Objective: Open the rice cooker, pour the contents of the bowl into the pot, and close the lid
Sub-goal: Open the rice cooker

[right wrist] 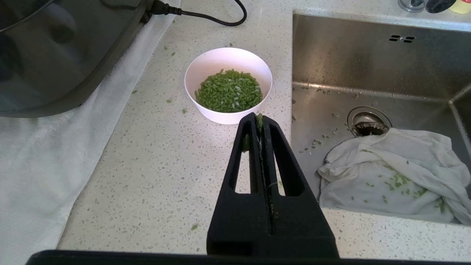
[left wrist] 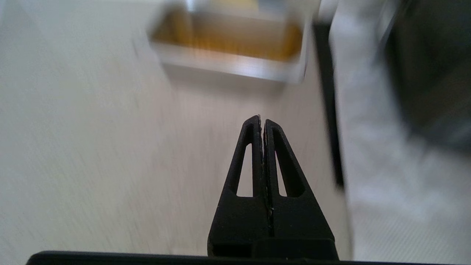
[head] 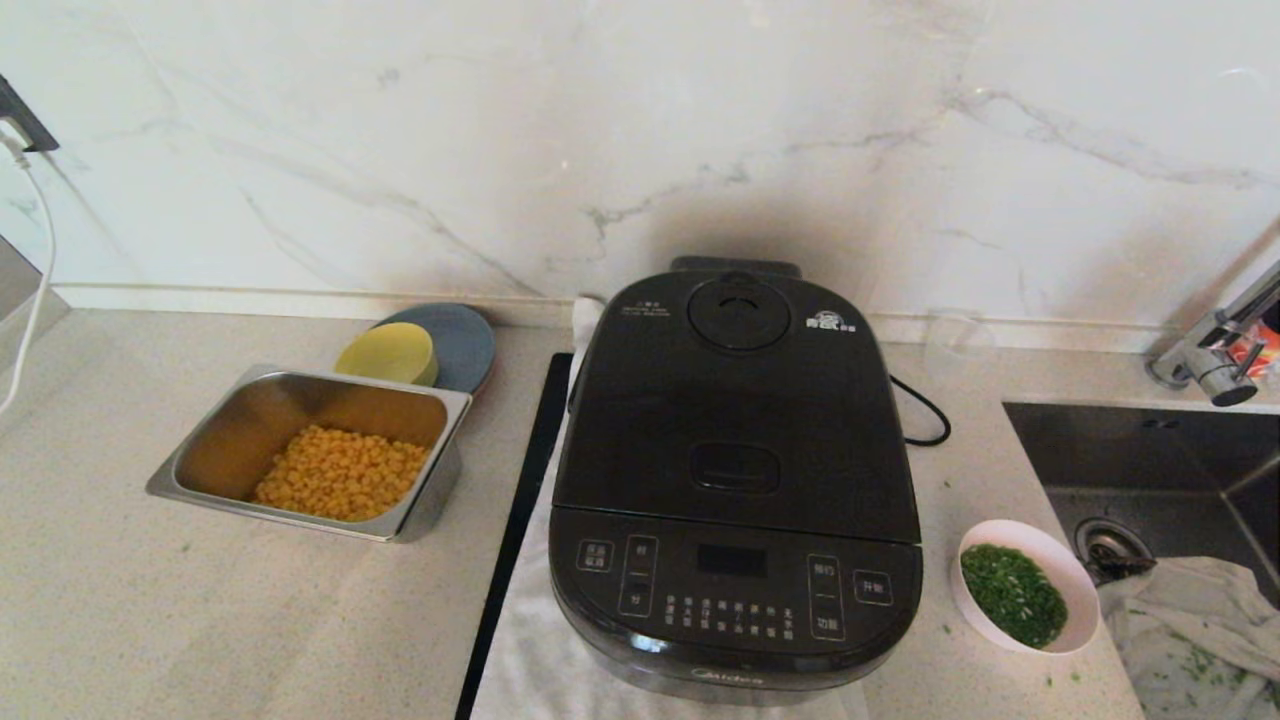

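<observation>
I'm watching my left gripper (left wrist: 262, 121) hanging over the pale speckled counter (head: 120, 600) at nine o'clock, fingers clenched together on nothing. Ahead of it, at ten o'clock, the rectangular steel tray (head: 415, 515) is holding yellow corn kernels (head: 340, 485), with a yellow dish (head: 388, 354) and a grey-blue plate (head: 465, 340) just behind it. Dead centre, the big glossy dark rice cooker (head: 735, 580) is sitting on a white cloth (head: 530, 650), its hinged lid (head: 735, 420) lying shut. At four o'clock from the cooker, the small round white bowl (head: 1070, 585) is standing near the counter's edge, holding chopped green bits (head: 1012, 593). My right gripper (right wrist: 262, 118) is hovering just short of that bowl, clenched too, grasping nothing. At three o'clock, the steel sink (head: 1150, 450) is holding a crumpled white rag (head: 1190, 600).
</observation>
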### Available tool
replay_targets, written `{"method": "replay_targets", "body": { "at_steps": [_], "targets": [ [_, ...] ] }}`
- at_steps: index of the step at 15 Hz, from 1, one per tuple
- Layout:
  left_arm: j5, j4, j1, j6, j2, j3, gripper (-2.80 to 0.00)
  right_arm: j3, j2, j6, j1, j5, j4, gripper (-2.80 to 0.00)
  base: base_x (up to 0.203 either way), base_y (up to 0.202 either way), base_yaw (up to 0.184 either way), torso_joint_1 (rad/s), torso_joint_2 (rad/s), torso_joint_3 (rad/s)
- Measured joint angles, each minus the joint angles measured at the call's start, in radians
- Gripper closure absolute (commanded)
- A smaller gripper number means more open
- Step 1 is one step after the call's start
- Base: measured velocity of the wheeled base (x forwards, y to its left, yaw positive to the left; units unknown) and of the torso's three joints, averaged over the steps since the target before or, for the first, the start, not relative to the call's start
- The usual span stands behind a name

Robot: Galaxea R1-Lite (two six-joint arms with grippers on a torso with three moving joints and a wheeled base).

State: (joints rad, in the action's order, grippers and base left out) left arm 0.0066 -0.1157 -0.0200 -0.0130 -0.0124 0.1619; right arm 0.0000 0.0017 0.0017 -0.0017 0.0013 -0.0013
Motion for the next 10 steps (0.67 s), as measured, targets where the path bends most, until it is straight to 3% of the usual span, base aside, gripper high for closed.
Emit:
{"method": "replay_targets", "body": {
  "at_steps": [3, 5, 7, 10],
  "targets": [
    [-0.006, 0.0, -0.002, 0.007, -0.126, 0.201, 0.0, 0.0, 0.0, 0.0, 0.0, 0.0, 0.0, 0.0, 0.0, 0.0, 0.0, 0.0, 0.0, 0.0],
    [-0.042, 0.007, -0.007, 0.049, -0.286, 0.354, 0.0, 0.0, 0.0, 0.0, 0.0, 0.0, 0.0, 0.0, 0.0, 0.0, 0.0, 0.0, 0.0, 0.0],
    [-0.11, 0.008, -0.008, 0.127, -0.469, 0.517, 0.0, 0.0, 0.0, 0.0, 0.0, 0.0, 0.0, 0.0, 0.0, 0.0, 0.0, 0.0, 0.0, 0.0],
    [-0.266, -0.021, -0.026, 0.276, -0.769, 0.806, 0.0, 0.0, 0.0, 0.0, 0.0, 0.0, 0.0, 0.0, 0.0, 0.0, 0.0, 0.0, 0.0, 0.0]
  ]
}}
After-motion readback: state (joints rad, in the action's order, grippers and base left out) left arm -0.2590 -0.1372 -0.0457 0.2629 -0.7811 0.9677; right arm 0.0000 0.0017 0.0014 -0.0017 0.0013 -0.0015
